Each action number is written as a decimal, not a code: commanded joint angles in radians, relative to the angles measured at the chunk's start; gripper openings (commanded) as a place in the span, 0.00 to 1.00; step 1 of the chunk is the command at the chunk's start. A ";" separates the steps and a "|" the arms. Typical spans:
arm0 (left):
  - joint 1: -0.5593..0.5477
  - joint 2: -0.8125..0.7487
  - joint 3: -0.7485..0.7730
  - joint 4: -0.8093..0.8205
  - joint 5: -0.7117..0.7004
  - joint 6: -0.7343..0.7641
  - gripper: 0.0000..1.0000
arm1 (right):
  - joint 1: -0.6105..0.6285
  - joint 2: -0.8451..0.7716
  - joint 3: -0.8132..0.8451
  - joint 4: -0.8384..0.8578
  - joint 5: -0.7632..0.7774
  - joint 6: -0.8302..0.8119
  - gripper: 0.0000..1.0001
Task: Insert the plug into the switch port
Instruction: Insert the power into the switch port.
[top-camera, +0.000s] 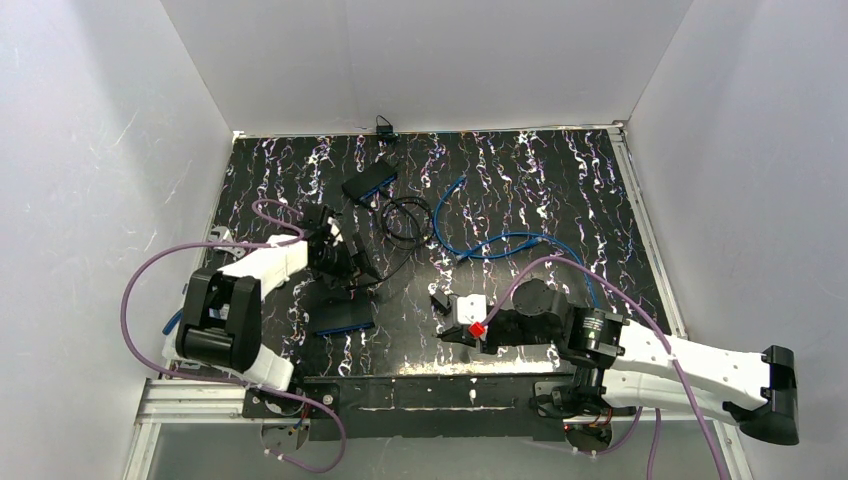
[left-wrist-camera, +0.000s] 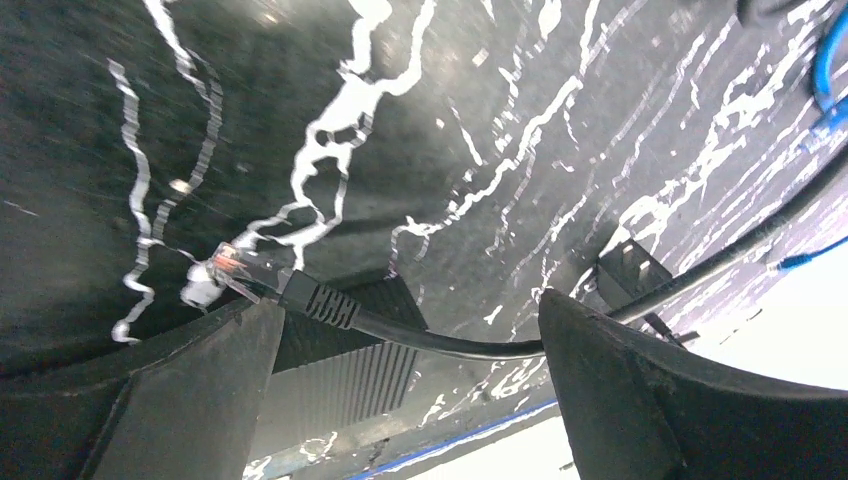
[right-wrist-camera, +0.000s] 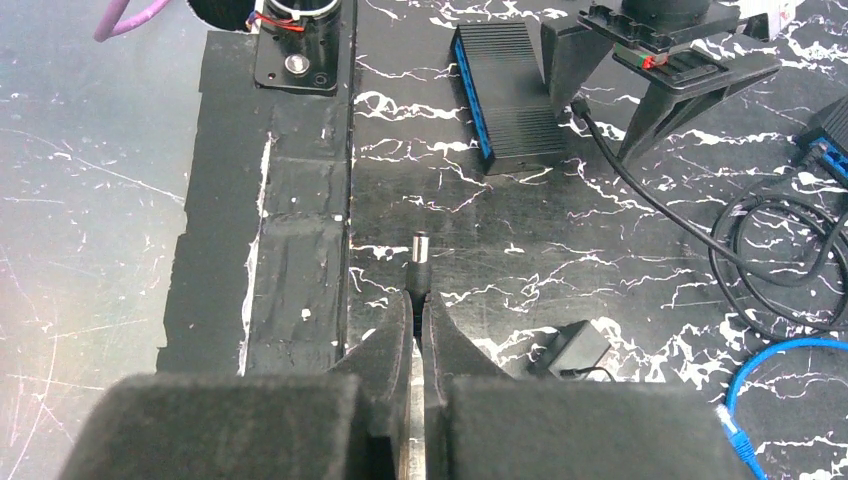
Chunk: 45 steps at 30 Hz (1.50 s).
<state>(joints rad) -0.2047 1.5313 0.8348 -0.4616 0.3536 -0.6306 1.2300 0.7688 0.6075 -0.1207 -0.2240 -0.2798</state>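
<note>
Plug of clear plastic (left-wrist-camera: 225, 268) on a black cable (left-wrist-camera: 440, 345), lying across the gap between the wide-spread fingers (left-wrist-camera: 190, 400) of the left gripper (left-wrist-camera: 408, 305), just beside the ribbed black switch box (left-wrist-camera: 350, 375); this gripper is judged the nearer. The right gripper (right-wrist-camera: 417, 305) is closed on a black barrel connector (right-wrist-camera: 419, 255).

1. top view: bright, even light from above; the white walls (top-camera: 90, 150) read bluish, and the black marbled mat (top-camera: 560, 190) has a soft sheen at centre.
2. left wrist view: lower right corner blown out white; near fingers (left-wrist-camera: 180, 400) soft.
3. right wrist view: mat sharp, foreground pads (right-wrist-camera: 240, 420) blurred.
</note>
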 joint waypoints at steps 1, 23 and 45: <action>-0.059 -0.090 -0.023 0.041 0.034 -0.056 0.98 | 0.011 -0.032 0.024 -0.011 0.036 0.036 0.01; -0.091 -0.446 0.099 -0.413 -0.313 0.017 0.98 | 0.010 0.190 0.064 0.090 0.184 0.109 0.01; -0.037 -0.492 -0.115 -0.408 -0.405 -0.131 0.98 | 0.007 0.368 0.128 0.178 0.128 0.107 0.01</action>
<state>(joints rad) -0.2650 1.0289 0.7470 -0.9040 -0.0569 -0.7489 1.2354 1.1553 0.7174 -0.0035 -0.0787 -0.1822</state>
